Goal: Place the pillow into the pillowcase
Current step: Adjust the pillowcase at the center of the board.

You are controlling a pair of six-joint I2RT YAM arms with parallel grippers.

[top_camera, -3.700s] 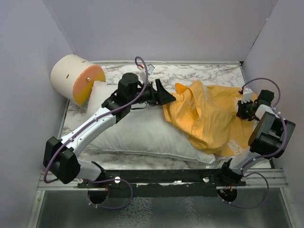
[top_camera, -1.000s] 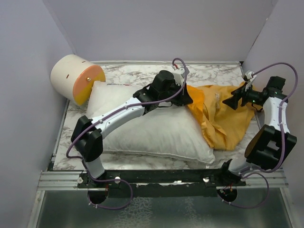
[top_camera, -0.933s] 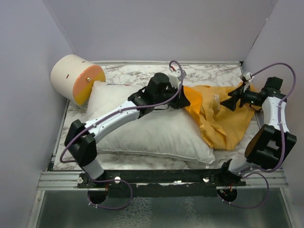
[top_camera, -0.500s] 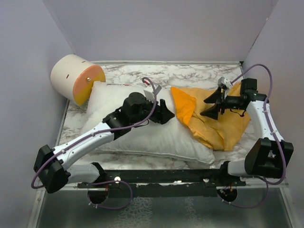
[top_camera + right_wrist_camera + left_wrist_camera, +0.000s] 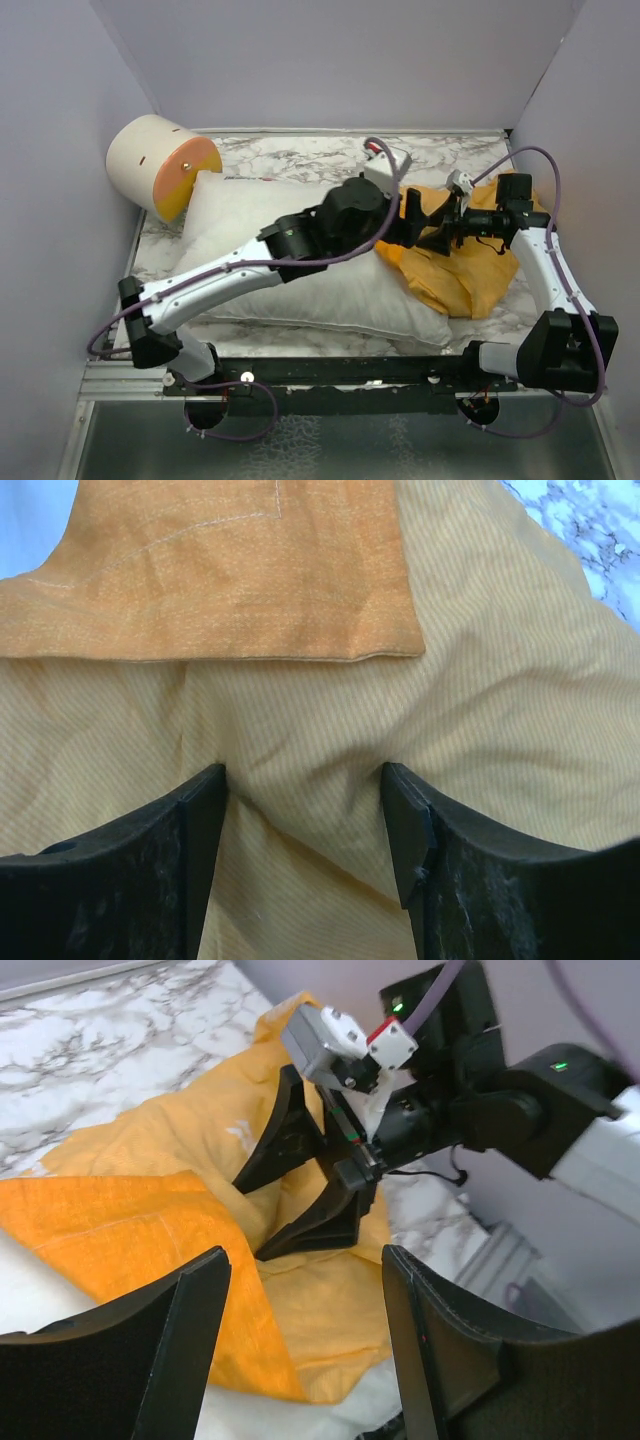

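Note:
The white pillow (image 5: 300,270) lies across the table, its right end under the bunched orange pillowcase (image 5: 480,275). My left arm reaches over the pillow, and the left gripper (image 5: 410,218) hangs open just above the pillowcase's left fold (image 5: 130,1220), holding nothing. A strip of pillow (image 5: 280,1425) shows below its fingers. Facing it, my right gripper (image 5: 437,237) presses down into the pillowcase (image 5: 250,580). The right gripper (image 5: 303,775) has its jaws apart with a pucker of fabric between them. In the left wrist view the right gripper (image 5: 252,1218) stands close ahead.
A cream cylinder with an orange end (image 5: 160,165) lies at the back left, touching the pillow's corner. The marble table (image 5: 330,155) is walled on three sides. A metal rail (image 5: 330,370) runs along the near edge.
My left gripper has opened and let go of the pillowcase, drawn back left, then come forward to the fold again. The right gripper has moved left onto the pillowcase and its jaws have opened.

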